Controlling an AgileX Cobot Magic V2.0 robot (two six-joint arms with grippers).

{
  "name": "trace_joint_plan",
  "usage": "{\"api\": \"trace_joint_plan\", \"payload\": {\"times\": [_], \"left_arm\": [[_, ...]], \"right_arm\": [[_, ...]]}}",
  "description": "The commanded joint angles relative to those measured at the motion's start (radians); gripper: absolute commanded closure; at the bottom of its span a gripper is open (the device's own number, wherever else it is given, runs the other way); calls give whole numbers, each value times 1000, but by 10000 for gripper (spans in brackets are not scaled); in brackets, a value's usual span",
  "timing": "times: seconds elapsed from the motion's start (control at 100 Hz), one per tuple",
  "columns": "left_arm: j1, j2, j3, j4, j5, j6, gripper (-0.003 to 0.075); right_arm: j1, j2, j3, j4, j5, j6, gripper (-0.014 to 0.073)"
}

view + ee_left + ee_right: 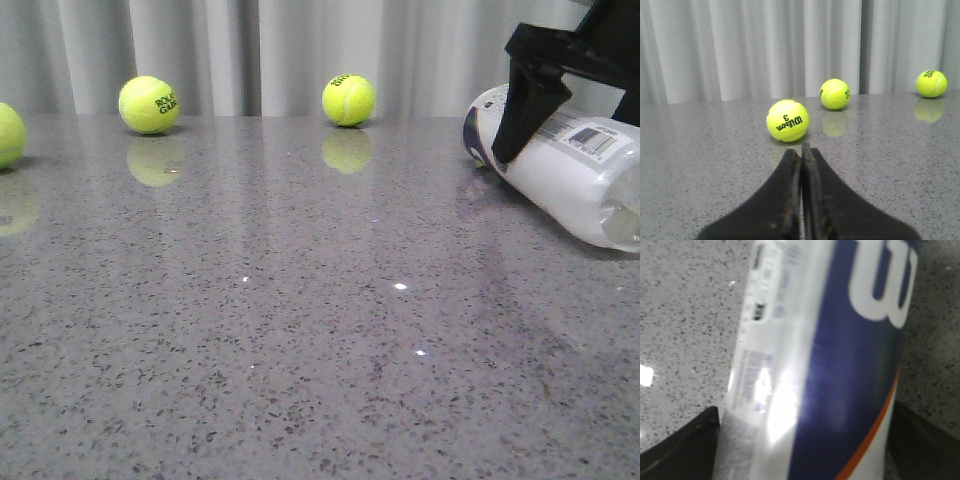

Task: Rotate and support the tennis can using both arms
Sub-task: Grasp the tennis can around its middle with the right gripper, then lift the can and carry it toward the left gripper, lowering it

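On the left, the left gripper [801,150] hovers low over the grey table [300,350] with its fingers pressed together, holding nothing. Just ahead of it sits a Wilson ball [787,120], with 2 more balls [835,93] farther back by the curtain [765,45]. At the far right, the can [570,170] lies on its side on the table. The right gripper [530,120] is spread around it, 1 finger on each side; contact cannot be told.
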Motion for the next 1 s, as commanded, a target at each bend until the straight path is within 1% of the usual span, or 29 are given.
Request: {"api": "trace_joint_plan", "payload": {"times": [0.0, 0.06, 0.11, 0.15, 0.18, 0.23, 0.28, 0.33, 0.37, 0.52, 0.62, 0.71, 0.78, 0.9, 0.99], "left_arm": [[1, -38, 46, -6, -78, -10, 741], [1, -38, 46, -6, -78, -10, 741], [1, -38, 46, -6, -78, -10, 741], [1, -38, 46, -6, -78, -10, 741], [1, -38, 46, -6, -78, -10, 741], [1, -38, 46, -6, -78, -10, 741], [1, -38, 46, -6, -78, -10, 741], [1, -38, 46, -6, -78, -10, 741], [1, -38, 46, -6, -78, -10, 741], [1, -38, 46, -6, -78, -10, 741], [1, -38, 46, -6, -78, -10, 741], [1, -38, 46, -6, -78, -10, 741], [1, -38, 46, -6, -78, -10, 741], [1, -38, 46, -6, -78, -10, 741], [1, -38, 46, -6, -78, -10, 741]], "right_arm": [[-1, -20, -30, 16, -28, -13, -47], [-1, -17, -30, 16, -24, -13, -19], [-1, -20, -30, 16, -22, -13, 38], [-1, -22, -30, 16, -22, -13, 120], [-1, -26, -30, 16, -22, -13, 160], [-1, -30, -30, 16, -23, -13, 274], [-1, -38, -30, 16, -21, -13, 363], [-1, -48, -30, 16, -19, -13, 429], [-1, -60, -31, 16, -18, -14, 459], [-1, -106, -89, 17, 22, -54, 465], [-1, -121, -172, 17, 110, -84, 465], [4, -120, -261, 17, 200, -138, 465], [19, -120, -312, 17, 236, -201, 465], [75, -117, -355, 17, 223, -334, 465], [136, -106, -359, 17, 211, -486, 465]]}}
